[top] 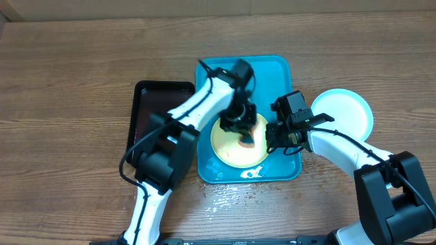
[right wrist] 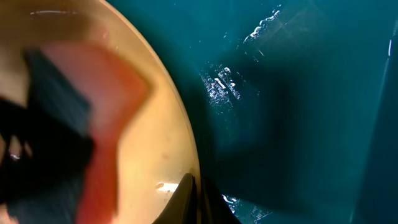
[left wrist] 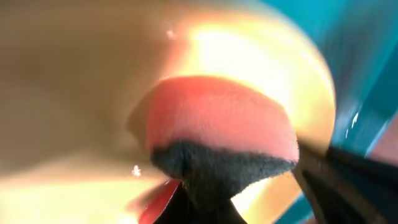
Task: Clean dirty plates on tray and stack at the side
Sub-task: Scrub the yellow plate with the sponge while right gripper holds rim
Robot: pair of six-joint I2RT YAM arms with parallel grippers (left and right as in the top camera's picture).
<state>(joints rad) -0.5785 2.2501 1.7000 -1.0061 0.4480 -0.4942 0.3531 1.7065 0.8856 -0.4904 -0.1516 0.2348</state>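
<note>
Though indistinct overhead, dark-backed pink sponge (left wrist: 217, 124) on plate (left wrist: 292, 81).

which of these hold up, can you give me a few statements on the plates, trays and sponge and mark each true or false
1. The yellow plate lies in the turquoise tray. True.
2. The left pincer holds a green cloth. False: it presses a pink sponge with a dark side onto the yellow plate.
3. The light blue plate sits on the table, off the turquoise tray, on the right arm's side. True.
4. The black tray lies on the right arm's side of the turquoise tray. False: it lies on the left arm's side.
5. The right pincer is at the yellow plate's rim. True; in the right wrist view it appears to pinch the rim.
</note>
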